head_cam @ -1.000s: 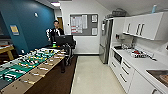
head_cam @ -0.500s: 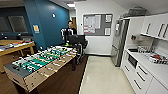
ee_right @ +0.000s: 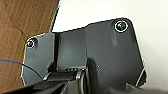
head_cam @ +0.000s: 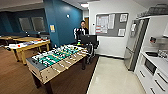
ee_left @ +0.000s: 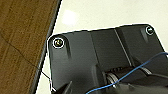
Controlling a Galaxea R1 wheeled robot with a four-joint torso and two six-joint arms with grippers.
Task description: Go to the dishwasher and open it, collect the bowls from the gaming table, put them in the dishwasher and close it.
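Observation:
The gaming table [head_cam: 28,45], long and pale-topped with a yellowish edge and colourful boxes on it, stands far off at the left on the wood floor. Whether the bowls are on it is too small and blurred to tell. The dishwasher is out of view. In the left wrist view, parts of my left gripper [ee_left: 111,82] hang over the robot's dark plate, above the seam between wood and pale floor. My right gripper [ee_right: 72,78] hangs the same way in the right wrist view. Nothing shows in either.
A table-football table [head_cam: 58,61] with a green field stands close ahead on the left. Behind it a person [head_cam: 82,31] stands at a dark control rig [head_cam: 88,40]. White kitchen drawers [head_cam: 155,77] line the right, past a steel fridge [head_cam: 133,47]. Pale floor [head_cam: 112,77] runs between.
The whole head view has swung left: the table-football table now sits nearer the middle, and the kitchen counter has slid to the right edge.

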